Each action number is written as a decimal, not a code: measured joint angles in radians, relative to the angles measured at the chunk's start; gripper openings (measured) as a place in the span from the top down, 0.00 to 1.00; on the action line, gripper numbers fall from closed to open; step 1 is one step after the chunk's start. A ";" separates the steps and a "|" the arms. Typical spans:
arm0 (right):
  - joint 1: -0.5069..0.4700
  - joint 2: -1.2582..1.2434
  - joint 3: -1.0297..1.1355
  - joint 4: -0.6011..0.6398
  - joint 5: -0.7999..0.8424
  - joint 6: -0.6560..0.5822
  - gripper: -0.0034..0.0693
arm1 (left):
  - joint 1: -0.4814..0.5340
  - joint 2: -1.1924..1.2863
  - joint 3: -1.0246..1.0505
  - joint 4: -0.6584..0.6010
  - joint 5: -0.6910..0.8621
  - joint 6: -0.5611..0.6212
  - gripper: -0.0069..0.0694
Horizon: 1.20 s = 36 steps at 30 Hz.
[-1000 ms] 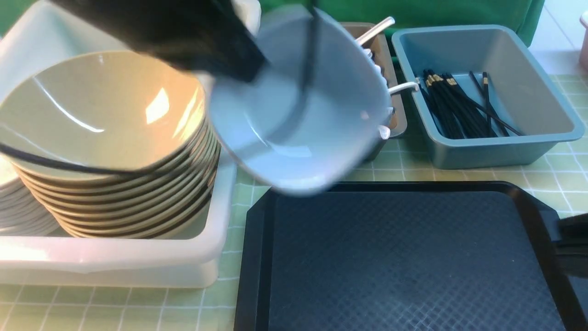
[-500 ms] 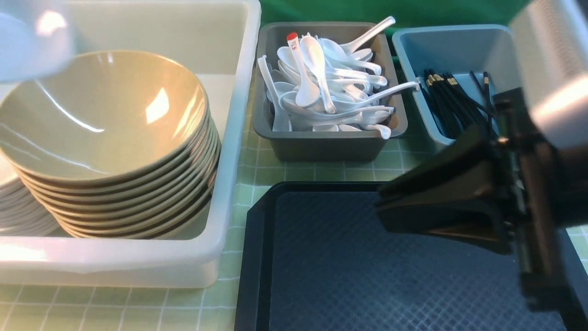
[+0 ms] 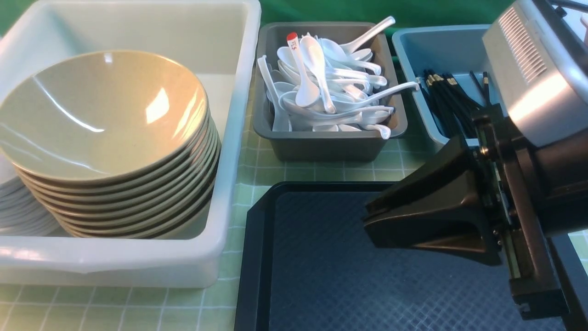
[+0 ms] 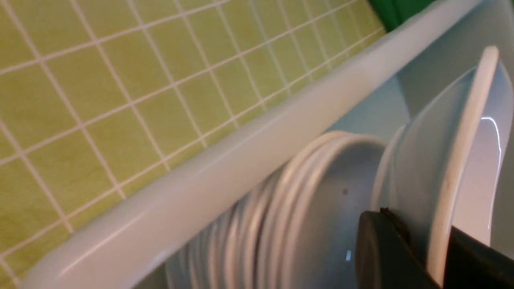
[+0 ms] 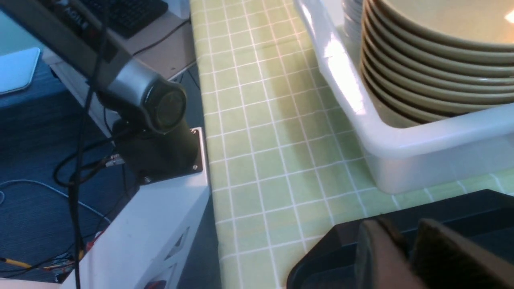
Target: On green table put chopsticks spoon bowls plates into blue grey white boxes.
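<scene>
In the left wrist view my left gripper point(image 4: 421, 237) is shut on the rim of a white plate point(image 4: 468, 132), tilted on edge over the stack of plates point(image 4: 305, 208) inside the white box point(image 4: 225, 172). The front view does not show that gripper. Tan bowls point(image 3: 101, 115) stand stacked in the white box point(image 3: 239, 115), with plates point(image 3: 18, 211) beside them. The red-tipped spoon point(image 3: 294, 50) lies in the grey box point(image 3: 321, 149). Chopsticks point(image 3: 448, 101) lie in the blue box point(image 3: 415, 50). My right gripper point(image 3: 367, 218) point(image 5: 397, 228) hovers over the tray, slightly open and holding nothing.
A black textured tray point(image 3: 321, 266) lies on the green table point(image 3: 115, 308) in front of the grey and blue boxes. Several all-white spoons point(image 3: 335, 92) fill the grey box. The right arm's body hides part of the blue box.
The left arm carried the white plate leftward out of the front view. The right arm came in from the right over the tray and edged a little further left.
</scene>
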 joint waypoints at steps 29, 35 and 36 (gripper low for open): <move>-0.004 -0.008 0.000 -0.141 -0.040 0.078 0.74 | -0.287 -0.149 -0.123 0.449 0.135 0.019 0.04; -0.116 -0.106 0.001 -0.464 -0.120 0.397 0.73 | -0.555 -0.308 -0.241 0.494 0.232 0.046 0.06; -0.135 -0.127 0.001 -0.524 -0.124 0.444 0.73 | -0.604 -0.331 -0.242 0.488 0.247 0.052 0.08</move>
